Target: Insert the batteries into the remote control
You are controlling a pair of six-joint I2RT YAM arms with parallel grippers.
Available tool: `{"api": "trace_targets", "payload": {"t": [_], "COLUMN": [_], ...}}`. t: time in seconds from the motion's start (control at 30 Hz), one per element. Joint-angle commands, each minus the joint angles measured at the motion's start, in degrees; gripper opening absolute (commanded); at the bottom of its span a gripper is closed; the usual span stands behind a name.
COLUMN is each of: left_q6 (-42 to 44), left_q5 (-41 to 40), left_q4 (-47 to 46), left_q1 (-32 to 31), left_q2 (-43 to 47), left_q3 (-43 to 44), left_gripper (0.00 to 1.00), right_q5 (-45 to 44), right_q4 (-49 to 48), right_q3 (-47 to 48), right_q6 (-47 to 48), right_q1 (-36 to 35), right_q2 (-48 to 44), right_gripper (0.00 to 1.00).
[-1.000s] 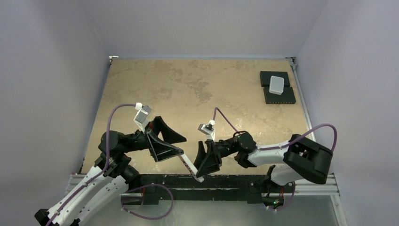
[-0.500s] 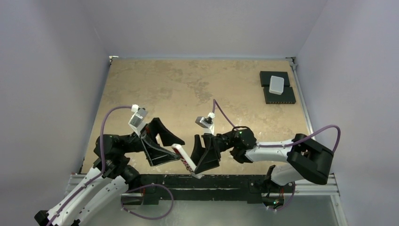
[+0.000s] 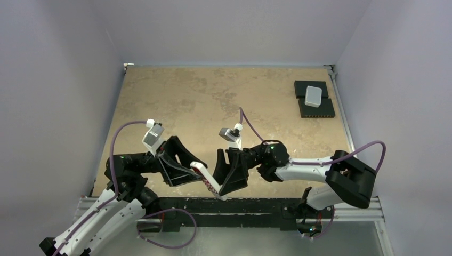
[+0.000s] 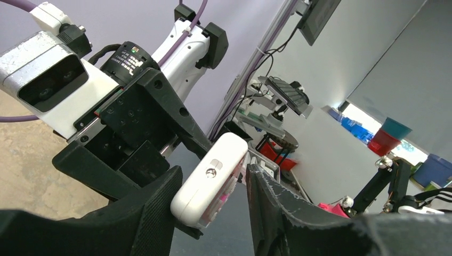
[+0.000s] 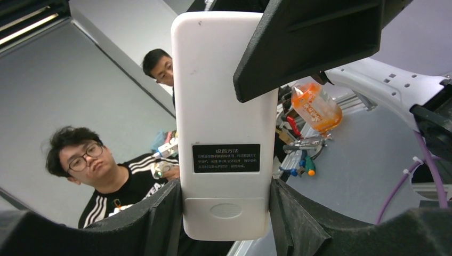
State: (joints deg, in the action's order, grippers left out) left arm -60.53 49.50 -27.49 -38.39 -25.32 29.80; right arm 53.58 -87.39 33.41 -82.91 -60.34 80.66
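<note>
now my left pincer (image 4: 210,186) has narrowed around the remote control (image 5: 224,101), grip unclear; my right pincer (image 5: 226,213) clamps its other end above the table (image 3: 213,96), so opening its back seems next.

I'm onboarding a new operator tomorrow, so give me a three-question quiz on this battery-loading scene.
1. True or false: the remote control lies flat on the table.
2. The white box sits on: A) black pads, B) the remote control, C) bare table.
3. Which end effector clamps the remote control near its black label?

Key:
1. False; it is held up off the table.
2. A.
3. The right end effector.
</note>
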Motion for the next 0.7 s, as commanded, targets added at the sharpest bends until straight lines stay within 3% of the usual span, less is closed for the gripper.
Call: {"api": "trace_targets", "payload": {"t": [0.0,0.1,0.2,0.23,0.47,0.67], "left_q6": [-3.2,-3.3,-3.6,-3.7,-3.9,-4.0], "left_q5": [2.0,1.9,1.6,1.5,-0.3,-1.2], "left_q4": [-8.1,-8.6,-9.3,-9.4,-10.2,-10.6], "left_q1": [-0.2,-0.3,-0.2,-0.2,-0.2,-0.2], "left_q2": [-0.2,-0.3,-0.6,-0.7,-0.7,-0.6], "left_q3": [-0.8,-0.8,-0.7,-0.6,-1.0,-1.1], "left_gripper": [0.42,0.3,0.05,0.0,0.0,0.0], "right_q5": [-1.6,-2.0,-2.2,-2.2,-1.8,-1.6], "right_q4": [-18.3,-18.3,-18.4,-18.4,-18.5,-17.8], "right_q3": [2.0,2.2,2.1,2.1,0.4,-3.0], "right_q6": [-0.3,-0.4,-0.4,-0.4,-0.2,0.9], "right_q1": [0.3,0.3,0.3,0.3,0.3,0.4], "right_q2": [0.9,1.1,1.3,1.3,0.4,-2.5], "right_gripper": [0.35,0.36,0.36,0.37,0.45,0.61]}}
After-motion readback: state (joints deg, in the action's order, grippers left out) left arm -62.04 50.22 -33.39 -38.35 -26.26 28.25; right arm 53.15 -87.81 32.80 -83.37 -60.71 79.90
